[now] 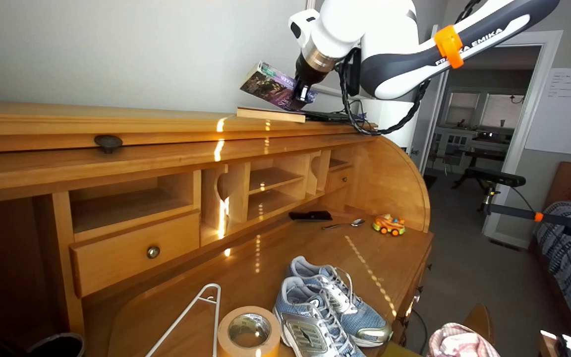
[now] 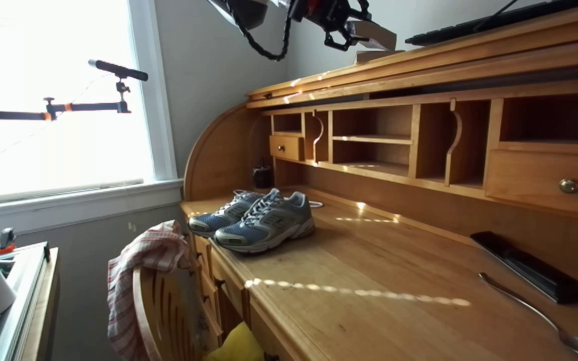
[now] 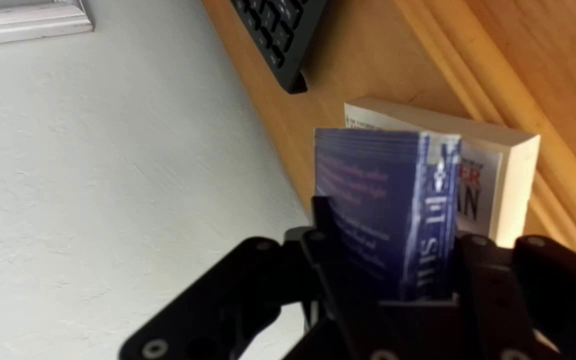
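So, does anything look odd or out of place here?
Yes: running shoes stand on the roll-top desk, where they seem out of place. Up top, one paperback is held askew, tilted in the gripper over another book. I see nothing spilled.

The purple-blue book [image 3: 373, 205] has a creased, faintly glossy paper cover; the lower book [image 3: 518, 185] shows matt page edges. The gripper [image 3: 390, 230] is matt dark with small metal screw heads [image 3: 155, 349]. The desk [image 2: 359, 265] is smooth varnished wood. The keyboard [image 3: 280, 32] looks matt plastic, the spoon [image 1: 358, 222] shiny metal, the sneakers [image 2: 269, 220] mesh cloth with silvery panels, the wall [image 3: 118, 185] slightly rough paint.
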